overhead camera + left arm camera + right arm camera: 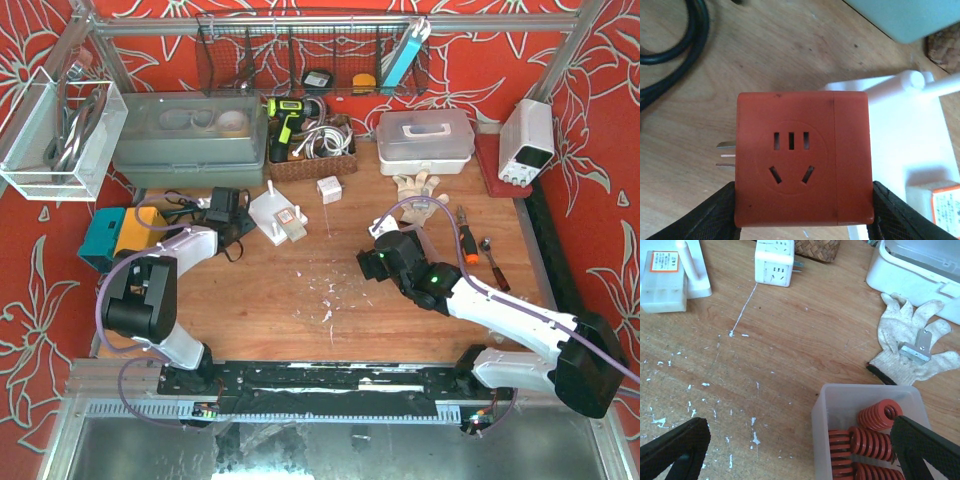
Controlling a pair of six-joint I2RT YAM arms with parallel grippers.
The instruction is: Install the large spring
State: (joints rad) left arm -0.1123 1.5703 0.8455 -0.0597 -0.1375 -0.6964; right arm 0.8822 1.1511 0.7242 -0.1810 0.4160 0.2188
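Several orange-red springs (872, 442) lie in a translucent box (840, 405) at the bottom of the right wrist view; I cannot tell which is the large spring. My right gripper (800, 455) hangs open over that box, one finger above it and the other left of it. In the top view the right gripper (385, 255) hides the box. My left gripper (804, 220) has both fingers pressed against the sides of an orange-red socket cube (802, 155), its prongs pointing left. A white plate with an upright peg (910, 80) lies just beyond it, also seen as the white plate (275, 215).
A white socket cube (774, 262) and a work glove (910, 345) with a metal piece lie beyond the spring box. A black cable (675, 45) curls left of the held cube. A grey bin (190, 135), wicker basket (312, 150), white lidded case (425, 140) and power supply (526, 140) line the back.
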